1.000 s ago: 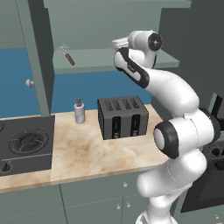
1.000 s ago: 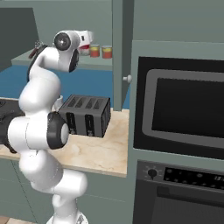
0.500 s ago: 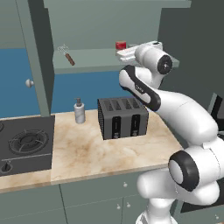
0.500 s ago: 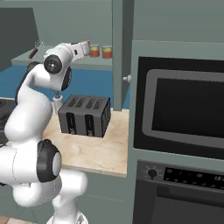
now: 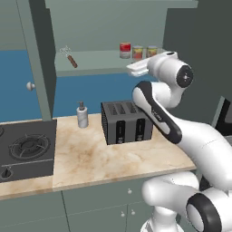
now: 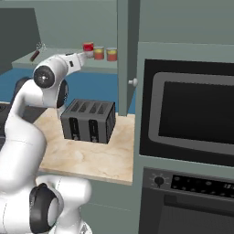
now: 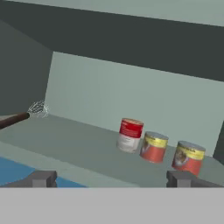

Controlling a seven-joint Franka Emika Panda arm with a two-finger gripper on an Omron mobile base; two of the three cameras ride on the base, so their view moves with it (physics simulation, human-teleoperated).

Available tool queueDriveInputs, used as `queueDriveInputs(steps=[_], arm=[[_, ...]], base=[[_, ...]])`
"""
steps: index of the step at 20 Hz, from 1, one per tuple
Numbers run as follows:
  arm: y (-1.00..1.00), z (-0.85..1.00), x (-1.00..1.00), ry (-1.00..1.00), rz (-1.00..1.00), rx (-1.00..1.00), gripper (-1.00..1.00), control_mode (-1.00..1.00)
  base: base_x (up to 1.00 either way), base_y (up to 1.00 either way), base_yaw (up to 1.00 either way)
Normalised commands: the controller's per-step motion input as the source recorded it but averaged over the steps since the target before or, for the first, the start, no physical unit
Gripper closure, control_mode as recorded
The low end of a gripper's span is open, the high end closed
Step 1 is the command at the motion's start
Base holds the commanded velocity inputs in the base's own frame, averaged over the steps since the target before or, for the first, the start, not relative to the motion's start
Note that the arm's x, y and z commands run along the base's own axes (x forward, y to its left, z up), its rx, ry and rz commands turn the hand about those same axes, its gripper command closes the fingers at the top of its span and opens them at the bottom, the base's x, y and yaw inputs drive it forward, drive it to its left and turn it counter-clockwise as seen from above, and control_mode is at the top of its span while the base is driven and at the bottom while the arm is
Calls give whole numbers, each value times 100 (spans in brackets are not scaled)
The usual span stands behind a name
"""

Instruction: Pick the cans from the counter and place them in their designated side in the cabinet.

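Three cans stand in a row at the right end of the cabinet shelf (image 7: 74, 144). The left one is red with a pale band (image 7: 130, 135) (image 5: 125, 50) (image 6: 88, 47). The other two are orange-red with yellow bands (image 7: 153, 147) (image 7: 188, 157). My gripper (image 7: 112, 179) is open and holds nothing. It hangs in front of the shelf edge, just below and short of the cans (image 5: 132, 68) (image 6: 83, 57), pointing at them. The counter (image 5: 90, 158) carries no can that I can see.
A whisk with a brown handle (image 5: 69, 56) lies at the shelf's left end. On the counter stand a dark toaster (image 5: 127, 121) and a pale pump bottle (image 5: 82, 115). A black stove top (image 5: 25, 149) is at the left, a built-in oven (image 6: 187, 119) at the right. The open cabinet door (image 5: 38, 59) hangs at the left.
The hand has drawn back from the shelf, right and down, uncovering the cans it stood in front of. The gripper stays open and the cans have not moved.
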Motion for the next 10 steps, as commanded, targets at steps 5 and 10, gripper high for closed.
queueDriveInputs(steps=[5, 10], arm=[[11, -7, -82, 11, 5, -7, -100, -100], [5, -17, -84, -1, 5, -6, -100, -100]], base=[[0, 0, 0], [0, 0, 0]])
